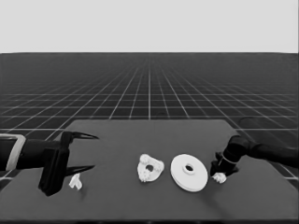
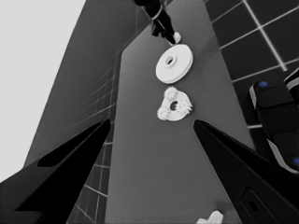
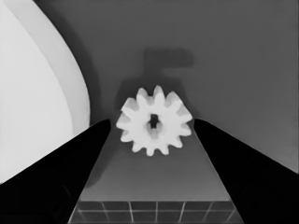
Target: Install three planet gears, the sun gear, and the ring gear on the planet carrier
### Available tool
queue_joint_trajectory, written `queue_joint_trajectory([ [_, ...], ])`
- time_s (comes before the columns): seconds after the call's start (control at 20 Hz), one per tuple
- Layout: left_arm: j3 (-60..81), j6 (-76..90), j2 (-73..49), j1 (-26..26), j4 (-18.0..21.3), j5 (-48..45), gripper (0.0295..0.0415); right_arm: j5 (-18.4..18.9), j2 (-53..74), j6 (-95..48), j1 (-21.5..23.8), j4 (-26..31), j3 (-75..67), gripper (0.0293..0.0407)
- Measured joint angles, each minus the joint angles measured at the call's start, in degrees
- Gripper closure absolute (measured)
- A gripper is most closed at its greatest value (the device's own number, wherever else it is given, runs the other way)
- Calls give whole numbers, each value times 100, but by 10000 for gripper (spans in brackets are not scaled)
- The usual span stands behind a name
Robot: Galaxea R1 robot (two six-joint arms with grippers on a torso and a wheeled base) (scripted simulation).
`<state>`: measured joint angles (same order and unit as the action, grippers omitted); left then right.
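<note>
Loose gear (image 3: 154,120) flat on table (image 1: 121,140), at 3 o'clock of larger round part (image 1: 189,172), just beside its rim. My right gripper (image 1: 219,171) low over it, fingers apart, one each side, not clamping. Smaller round part (image 1: 150,168) at 9 o'clock of larger, gears seated on it. My left gripper (image 1: 84,151) parked at left end, fingers spread; thin white piece (image 1: 75,182) below.

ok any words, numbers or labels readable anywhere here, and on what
None. No text, number or mark shows on the larger round part, the smaller round part with gears on it, the loose gear between the right hand's open fingers, the thin white piece under the waiting left hand, or the table.
</note>
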<state>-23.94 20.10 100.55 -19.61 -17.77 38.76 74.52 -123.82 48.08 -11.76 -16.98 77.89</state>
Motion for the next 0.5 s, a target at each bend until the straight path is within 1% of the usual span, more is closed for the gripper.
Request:
queue_joint_trajectory([
  [0.1,0,0,0,0,0,0,326,-3,-2,-1,-3,-3,4,386],
  [0.15,0,0,0,0,0,0,326,-3,-2,-1,-2,-3,4,391],
  [0.5,0,0,0,0,0,0,326,-5,-2,-1,-2,-4,5,390],
])
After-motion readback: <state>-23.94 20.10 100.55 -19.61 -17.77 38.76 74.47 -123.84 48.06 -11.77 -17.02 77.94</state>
